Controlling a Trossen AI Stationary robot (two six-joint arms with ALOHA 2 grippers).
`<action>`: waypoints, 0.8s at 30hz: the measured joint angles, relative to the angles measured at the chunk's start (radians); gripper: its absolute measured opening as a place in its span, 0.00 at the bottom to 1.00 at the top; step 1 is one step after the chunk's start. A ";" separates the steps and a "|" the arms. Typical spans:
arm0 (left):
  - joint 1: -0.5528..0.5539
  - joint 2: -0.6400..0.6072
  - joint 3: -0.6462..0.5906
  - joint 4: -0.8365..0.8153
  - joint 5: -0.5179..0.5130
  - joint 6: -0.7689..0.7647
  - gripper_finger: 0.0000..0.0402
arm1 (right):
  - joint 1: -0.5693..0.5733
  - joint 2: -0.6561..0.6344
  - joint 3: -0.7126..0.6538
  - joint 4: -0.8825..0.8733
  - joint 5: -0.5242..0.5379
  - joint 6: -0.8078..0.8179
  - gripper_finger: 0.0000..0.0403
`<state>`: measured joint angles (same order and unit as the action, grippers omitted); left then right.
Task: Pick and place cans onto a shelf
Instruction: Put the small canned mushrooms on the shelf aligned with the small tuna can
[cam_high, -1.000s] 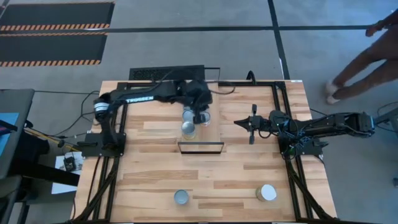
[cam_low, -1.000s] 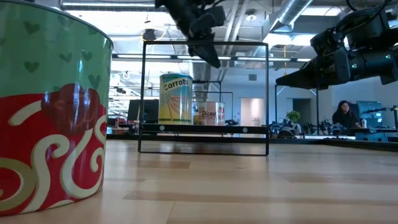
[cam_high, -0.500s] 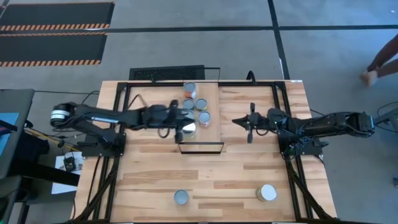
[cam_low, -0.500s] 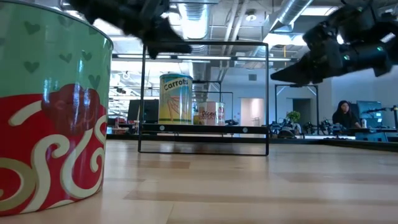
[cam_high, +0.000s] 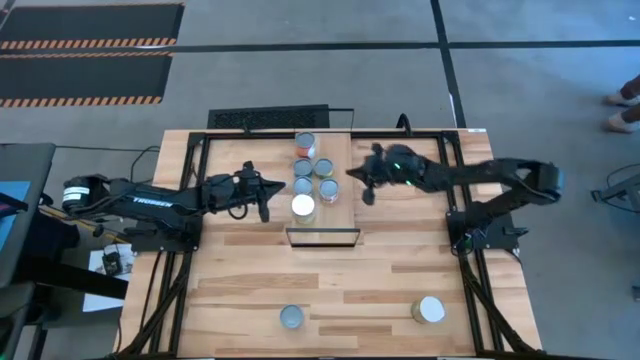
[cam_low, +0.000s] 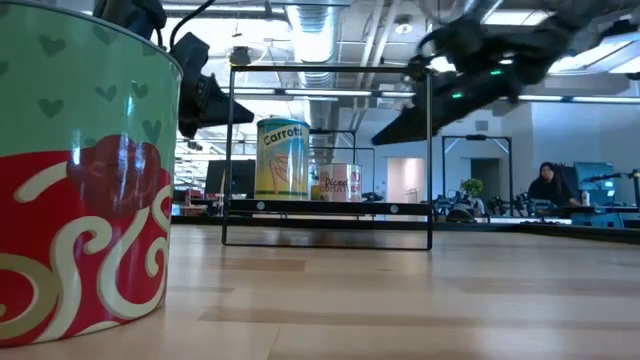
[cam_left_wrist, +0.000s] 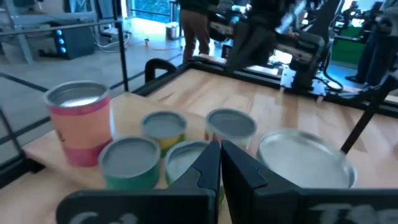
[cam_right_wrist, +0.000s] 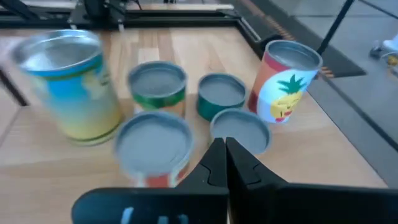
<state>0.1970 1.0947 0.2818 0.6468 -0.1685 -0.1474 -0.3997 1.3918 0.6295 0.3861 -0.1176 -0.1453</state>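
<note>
Both pincers hover with fingers together: left pincer (cam_high: 268, 190) just left of the can cluster (cam_high: 312, 177), right pincer (cam_high: 362, 180) just right of it. All six clustered cans stand on the shelf (cam_high: 322, 237); two more cans (cam_high: 291, 317) sit near the bench's (cam_high: 400, 280) front edge.

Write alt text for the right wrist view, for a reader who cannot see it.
The right gripper, its dark fingers closed together, points at a cluster of six silver-topped cans on the wooden shelf. The tallest are a blue-and-yellow can and a pineapple-label can, with four shorter ones between.
</note>
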 joint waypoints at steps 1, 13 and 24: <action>0.003 -0.007 -0.009 -0.002 -0.001 0.000 0.00 | -0.017 0.038 0.042 -0.017 -0.027 -0.012 0.01; 0.006 -0.005 -0.011 -0.007 0.000 0.006 0.00 | -0.075 0.354 0.371 -0.239 -0.145 -0.126 0.01; 0.006 -0.005 -0.011 -0.014 0.000 0.007 0.00 | -0.079 0.397 0.438 -0.336 -0.141 -0.152 0.01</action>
<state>0.2031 1.0897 0.2707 0.6327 -0.1680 -0.1405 -0.4786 1.7885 1.0677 0.0505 -0.2588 -0.2970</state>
